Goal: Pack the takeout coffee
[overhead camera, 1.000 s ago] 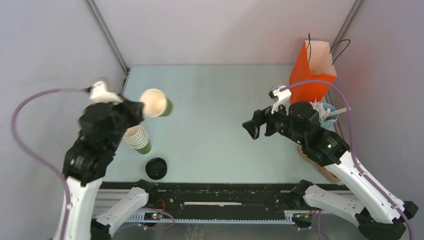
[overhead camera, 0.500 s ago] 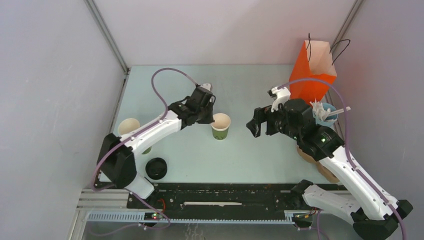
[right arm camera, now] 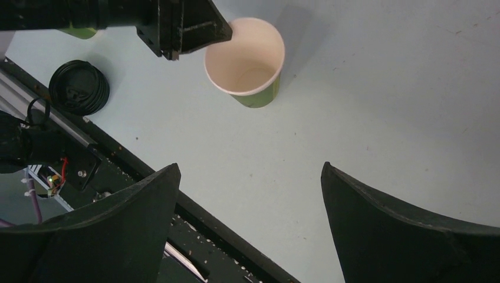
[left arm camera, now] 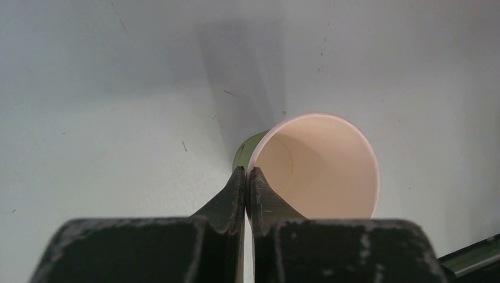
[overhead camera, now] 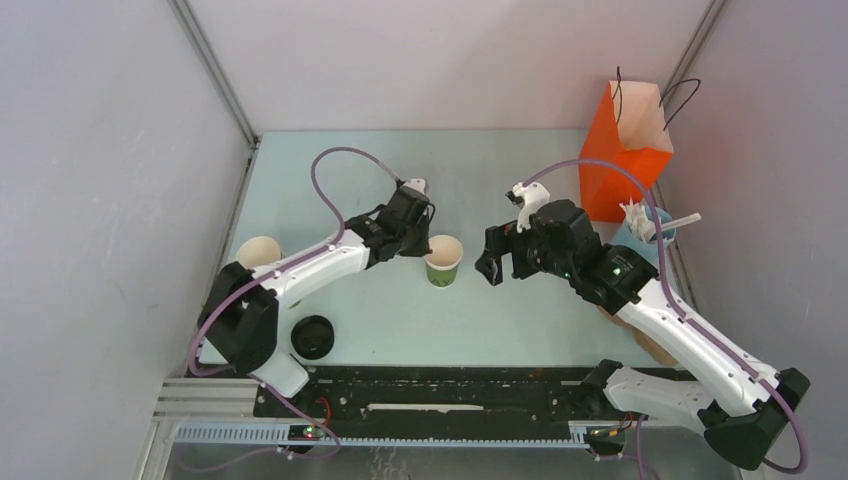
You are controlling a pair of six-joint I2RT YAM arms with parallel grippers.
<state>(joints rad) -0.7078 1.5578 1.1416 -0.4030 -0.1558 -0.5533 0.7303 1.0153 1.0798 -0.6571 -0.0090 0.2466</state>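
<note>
No capped takeout coffee is in view. A lidless olive-green paper cup, white inside, stands upright in the middle of the table. My left gripper is shut on the cup's left rim, one finger inside the wall and one outside. My right gripper hangs wide open just right of the cup, nothing between its fingers. In the right wrist view the left fingers meet the cup's rim.
A nested stack of lidless cups stands at the left edge. Loose black lids lie near the front rail. An open orange paper bag stands at the back right, with a blue cup of white sticks beside it.
My left arm swung from the left edge to the table's middle with the cup, which now stands upright. My right gripper moved down, still open.
</note>
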